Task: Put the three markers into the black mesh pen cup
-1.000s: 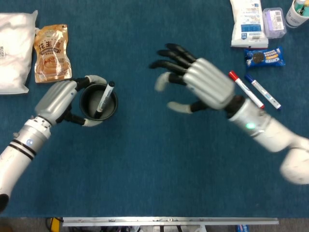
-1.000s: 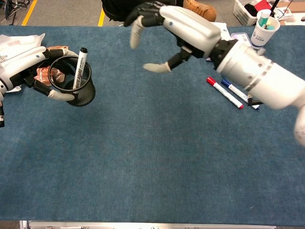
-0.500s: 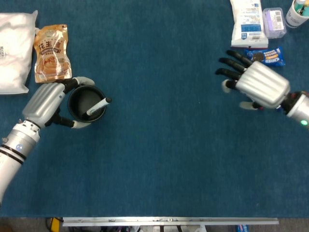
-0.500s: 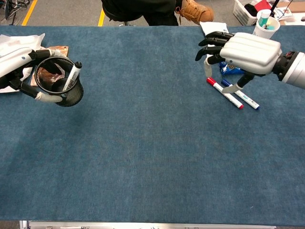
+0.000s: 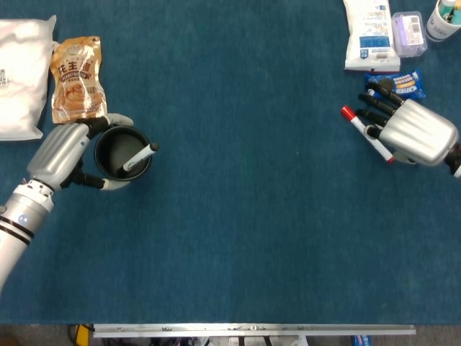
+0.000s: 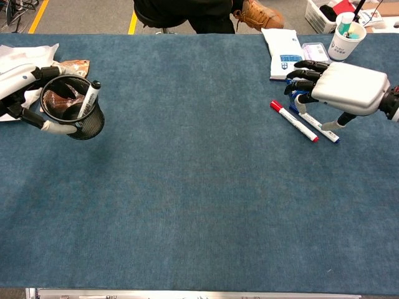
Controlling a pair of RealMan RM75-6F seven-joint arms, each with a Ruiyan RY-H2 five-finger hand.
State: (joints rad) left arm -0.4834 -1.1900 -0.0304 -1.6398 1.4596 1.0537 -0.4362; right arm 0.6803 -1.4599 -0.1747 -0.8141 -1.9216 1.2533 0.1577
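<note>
Nearest us lies a wide stretch of bare blue table (image 6: 199, 218), open room for carrying markers across. Further in, our left hand (image 5: 63, 153) wraps the black mesh pen cup (image 6: 73, 116) near the left edge, tilted so its mouth is easy to reach, with the black marker (image 6: 89, 100) already leaning inside. On the right, our right hand (image 6: 340, 90) hovers empty, fingers spread, over the red marker (image 6: 293, 121) and blue marker (image 6: 315, 122), which lie side by side on the cloth; snack packets crowd the far edge.
</note>
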